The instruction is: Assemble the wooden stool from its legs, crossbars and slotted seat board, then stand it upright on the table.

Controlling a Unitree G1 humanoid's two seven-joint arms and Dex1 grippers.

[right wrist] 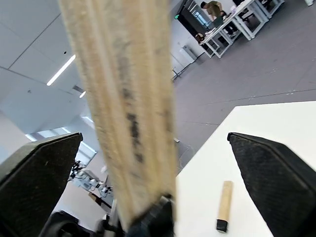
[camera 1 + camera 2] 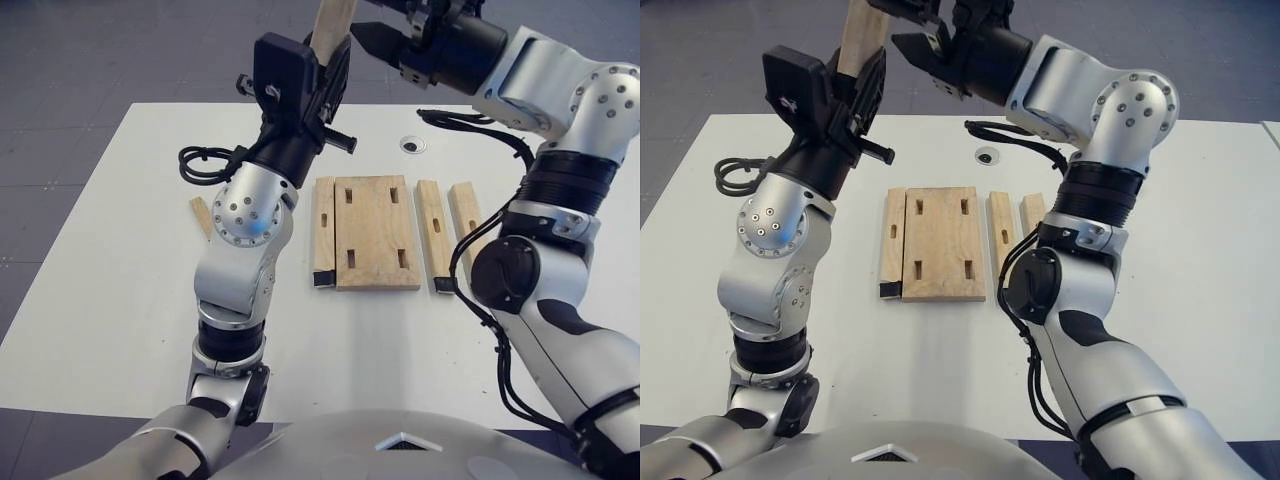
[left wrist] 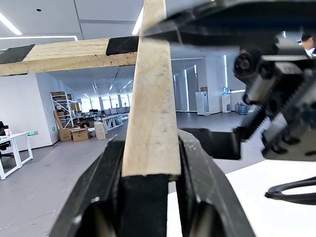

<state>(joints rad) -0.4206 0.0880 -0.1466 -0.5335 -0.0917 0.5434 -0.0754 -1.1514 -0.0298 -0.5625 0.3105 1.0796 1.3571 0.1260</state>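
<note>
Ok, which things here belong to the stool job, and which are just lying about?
Job: slotted seat board; leg along its left edge; two legs to its right; short piece farther left; wooden piece in the left gripper.
Lying about: round table port; looped black cable.

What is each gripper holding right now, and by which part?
The left gripper clamps a wooden piece by its lower end, upright above the table. The right gripper holds nothing; its open fingers flank that piece.
</note>
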